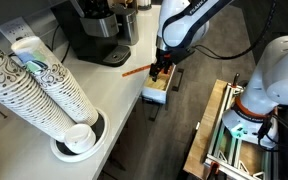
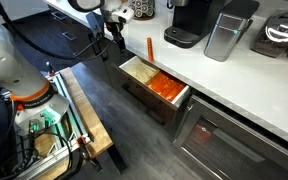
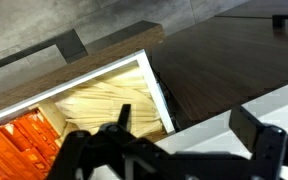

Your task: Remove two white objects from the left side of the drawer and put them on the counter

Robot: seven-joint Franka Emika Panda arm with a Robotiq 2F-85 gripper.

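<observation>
The drawer (image 2: 132, 66) stands pulled out under the pale counter (image 2: 219, 85). It holds a pale tan compartment (image 3: 104, 100) at one end and an orange compartment (image 3: 19, 145) beside it. My gripper (image 3: 189, 128) hangs open over the tan end, above the drawer's side wall, with nothing between its dark fingers (image 3: 122, 116). In both exterior views the gripper (image 1: 162, 72) (image 2: 115, 38) hovers just over the drawer (image 1: 156, 93). The white objects can be made out in the wrist view.
An orange stick (image 2: 149, 47) lies on the counter behind the drawer. Coffee machines (image 2: 189, 20) stand further back. A tall stack of paper cups (image 1: 44, 85) leans at the near end of the counter (image 1: 114, 105). A wooden-framed cart (image 2: 79, 110) stands on the dark floor.
</observation>
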